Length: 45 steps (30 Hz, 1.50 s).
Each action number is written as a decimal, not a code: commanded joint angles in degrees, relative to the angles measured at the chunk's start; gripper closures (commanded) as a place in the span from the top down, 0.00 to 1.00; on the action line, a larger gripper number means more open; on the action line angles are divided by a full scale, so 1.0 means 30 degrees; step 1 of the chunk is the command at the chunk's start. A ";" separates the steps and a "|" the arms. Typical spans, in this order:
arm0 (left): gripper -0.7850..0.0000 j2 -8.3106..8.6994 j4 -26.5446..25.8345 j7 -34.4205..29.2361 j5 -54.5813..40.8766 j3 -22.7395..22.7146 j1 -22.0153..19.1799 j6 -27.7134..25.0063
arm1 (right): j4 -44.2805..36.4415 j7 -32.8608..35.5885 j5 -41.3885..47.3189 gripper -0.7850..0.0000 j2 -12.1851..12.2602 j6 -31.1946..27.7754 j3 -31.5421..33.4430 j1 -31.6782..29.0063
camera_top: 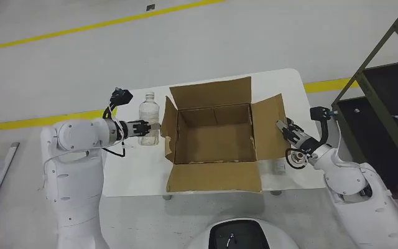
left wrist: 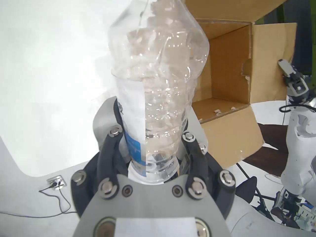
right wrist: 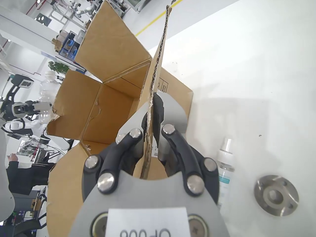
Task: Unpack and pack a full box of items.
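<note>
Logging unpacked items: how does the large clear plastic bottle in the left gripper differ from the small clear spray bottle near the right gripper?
The large clear plastic bottle is clamped in the left gripper; the small clear spray bottle sits free on the white table. The large bottle is bulky and ribbed; the spray bottle is slim with a white nozzle. Both are transparent, labelled, and outside the cardboard box.

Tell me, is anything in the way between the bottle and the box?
Only a side flap of the box, which stands between the bottle in the left gripper and the opening. Nothing visible lies inside.
</note>
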 commanded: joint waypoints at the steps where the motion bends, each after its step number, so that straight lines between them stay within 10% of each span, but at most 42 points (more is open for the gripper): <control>1: 0.00 0.0194 -0.0342 -0.0001 -0.0556 0.0148 -0.0178 0.0167 | 0.0143 0.0017 0.0014 0.00 0.0006 -0.0036 -0.0156 0.0176; 12: 0.00 0.1208 -0.1837 -0.0001 -0.4564 0.0368 -0.0847 0.0786 | 0.0110 -0.0408 0.0168 0.00 0.0065 -0.0561 -0.0689 0.0315; 20: 0.00 0.1658 -0.1256 -0.0001 -0.7603 0.3895 -0.1270 0.1356 | -0.0102 -0.0430 0.0249 0.00 0.0151 -0.0669 -0.0755 0.0127; 29: 0.00 0.1843 0.2369 0.0013 -0.8838 0.6406 -0.1965 0.2355 | -0.0216 -0.0539 0.0434 0.00 0.0275 -0.0709 -0.0487 -0.0251; 45: 0.00 0.2015 0.5338 0.1532 -0.9568 0.6479 -0.2638 0.2123 | -0.0016 -0.0489 0.0667 0.00 0.0442 -0.0845 -0.0524 -0.0420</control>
